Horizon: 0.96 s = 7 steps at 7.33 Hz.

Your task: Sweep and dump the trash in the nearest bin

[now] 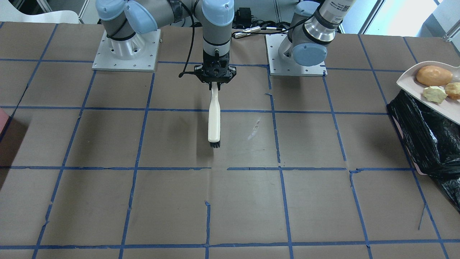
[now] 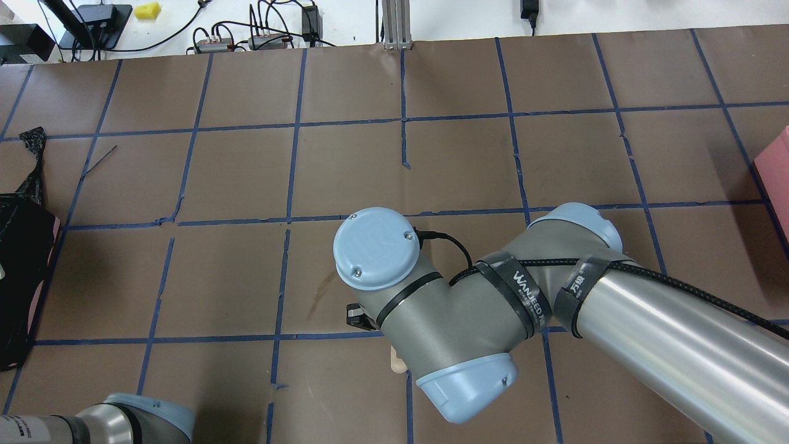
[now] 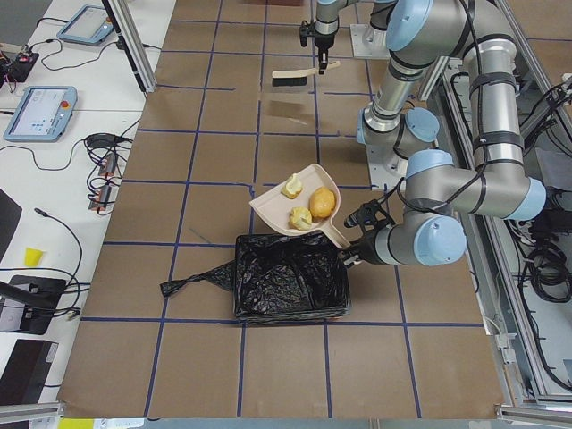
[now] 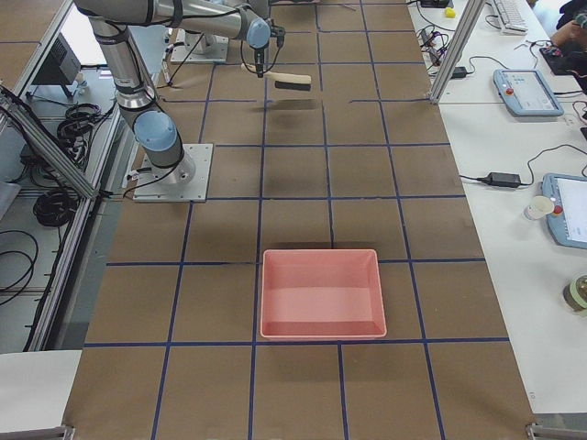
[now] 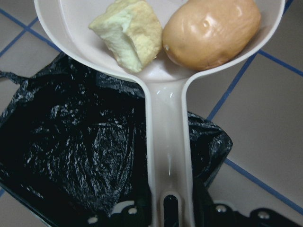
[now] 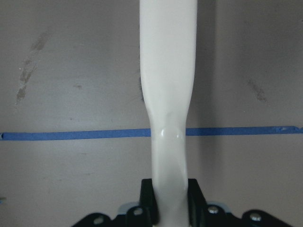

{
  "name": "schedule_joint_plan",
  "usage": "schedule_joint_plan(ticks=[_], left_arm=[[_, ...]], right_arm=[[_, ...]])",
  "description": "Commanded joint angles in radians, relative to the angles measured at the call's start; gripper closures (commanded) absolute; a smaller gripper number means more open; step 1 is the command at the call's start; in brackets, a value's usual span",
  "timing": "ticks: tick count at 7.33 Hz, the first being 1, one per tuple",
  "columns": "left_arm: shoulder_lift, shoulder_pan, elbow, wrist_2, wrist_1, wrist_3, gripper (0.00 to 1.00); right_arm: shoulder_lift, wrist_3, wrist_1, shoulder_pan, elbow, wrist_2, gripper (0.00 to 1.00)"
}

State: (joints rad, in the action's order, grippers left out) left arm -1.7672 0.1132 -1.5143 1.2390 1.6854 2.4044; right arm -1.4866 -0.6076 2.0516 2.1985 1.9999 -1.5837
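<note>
Trash [image 3: 320, 202] sits in the dustpan [image 5: 168, 123], held above the rim of the bin [image 5: 85, 151].
Left claw [image 5: 175, 218] grips the pan handle and right claw [image 6: 169, 198] clamps the brush [image 1: 214, 122]; tipped from here, the round lump [image 5: 210, 30] may roll past the bin onto the table [image 1: 230, 201].

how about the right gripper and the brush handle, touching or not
Touching. In the right wrist view the right gripper has both fingers pressed against the white brush handle, no gap showing.
</note>
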Motion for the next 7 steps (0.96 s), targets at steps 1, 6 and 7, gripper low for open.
schedule_joint_plan(ticks=[1,6,7], left_arm=[[-0.020,-0.045,0.005,0.028,-0.096,0.002,0.98],[-0.181,-0.058,0.210,0.083,-0.202,-0.019,0.98],[-0.170,-0.006,0.218,0.165,-0.222,-0.075,0.98]], right_arm=[[0.002,0.006,-0.001,0.007,0.005,-0.051,0.87],[-0.006,0.038,0.002,0.012,0.045,-0.091,0.87],[0.006,0.038,0.031,0.032,0.045,-0.090,0.87]])
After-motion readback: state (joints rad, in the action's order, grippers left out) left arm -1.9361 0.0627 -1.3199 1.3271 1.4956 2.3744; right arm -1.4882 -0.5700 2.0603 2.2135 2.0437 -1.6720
